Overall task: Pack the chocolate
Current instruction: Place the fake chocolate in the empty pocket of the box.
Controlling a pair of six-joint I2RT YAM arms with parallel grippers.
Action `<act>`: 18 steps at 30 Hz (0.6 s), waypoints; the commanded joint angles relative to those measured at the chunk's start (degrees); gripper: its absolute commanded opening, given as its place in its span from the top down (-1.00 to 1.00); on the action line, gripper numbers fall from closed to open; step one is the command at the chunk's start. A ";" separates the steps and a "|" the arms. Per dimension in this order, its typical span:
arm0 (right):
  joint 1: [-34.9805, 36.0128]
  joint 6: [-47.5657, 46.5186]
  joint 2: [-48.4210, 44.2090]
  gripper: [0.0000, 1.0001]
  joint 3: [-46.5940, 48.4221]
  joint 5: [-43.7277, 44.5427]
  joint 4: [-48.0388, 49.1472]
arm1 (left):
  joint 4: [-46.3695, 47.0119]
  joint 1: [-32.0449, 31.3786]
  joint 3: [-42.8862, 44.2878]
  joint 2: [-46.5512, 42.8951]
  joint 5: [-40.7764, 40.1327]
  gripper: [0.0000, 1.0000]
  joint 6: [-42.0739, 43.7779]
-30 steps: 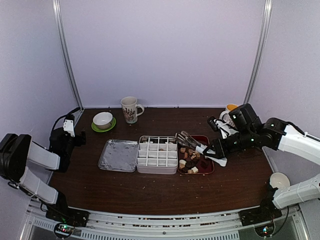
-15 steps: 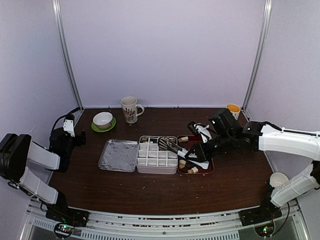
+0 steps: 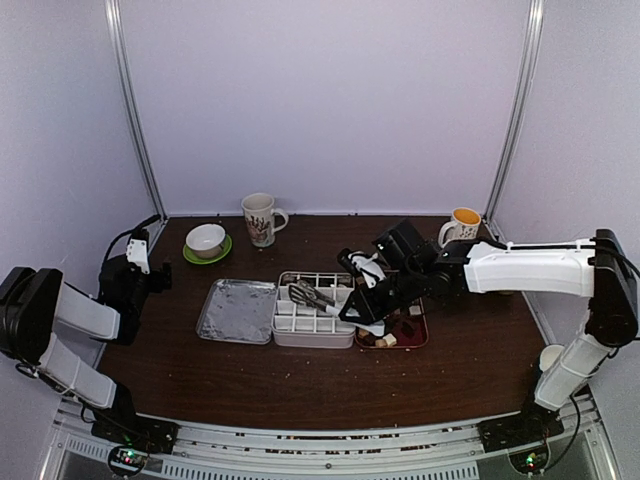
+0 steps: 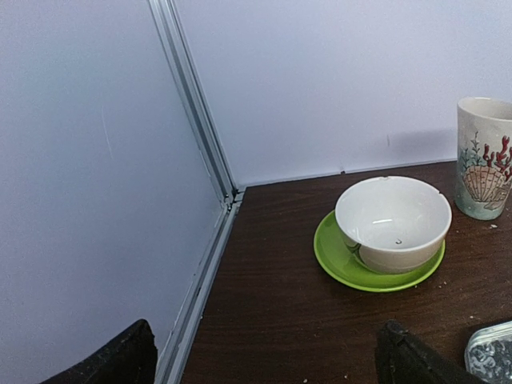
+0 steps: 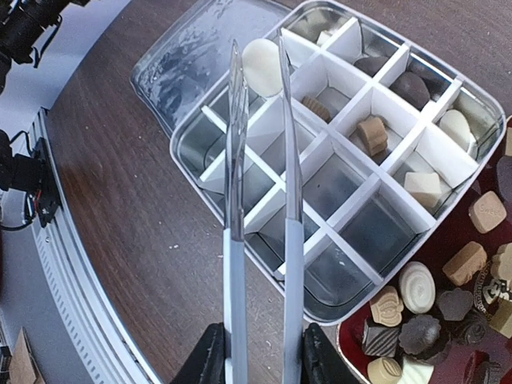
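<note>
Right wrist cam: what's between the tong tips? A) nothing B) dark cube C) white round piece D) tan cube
C: the tongs pinch a white round chocolate at their tips, over the divided tin.

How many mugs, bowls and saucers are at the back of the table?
Mugs: 2, the shell mug and the mug with an orange inside
Bowls: 1, the white bowl
Saucers: 1, the green saucer under the bowl
Total: 4
</note>
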 commanded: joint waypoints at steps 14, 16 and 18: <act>0.57 -1.36 6.00 0.59 5.56 2.82 4.76 | 2.09 0.45 0.47 -0.48 -0.46 -0.96 -0.57; 0.57 -1.66 6.43 0.57 6.12 3.78 4.38 | 2.14 0.47 0.47 -0.52 -0.46 -0.96 -0.56; 0.58 -1.89 6.75 0.55 6.42 4.21 4.34 | 2.14 0.51 0.48 -0.59 -0.45 -0.96 -0.60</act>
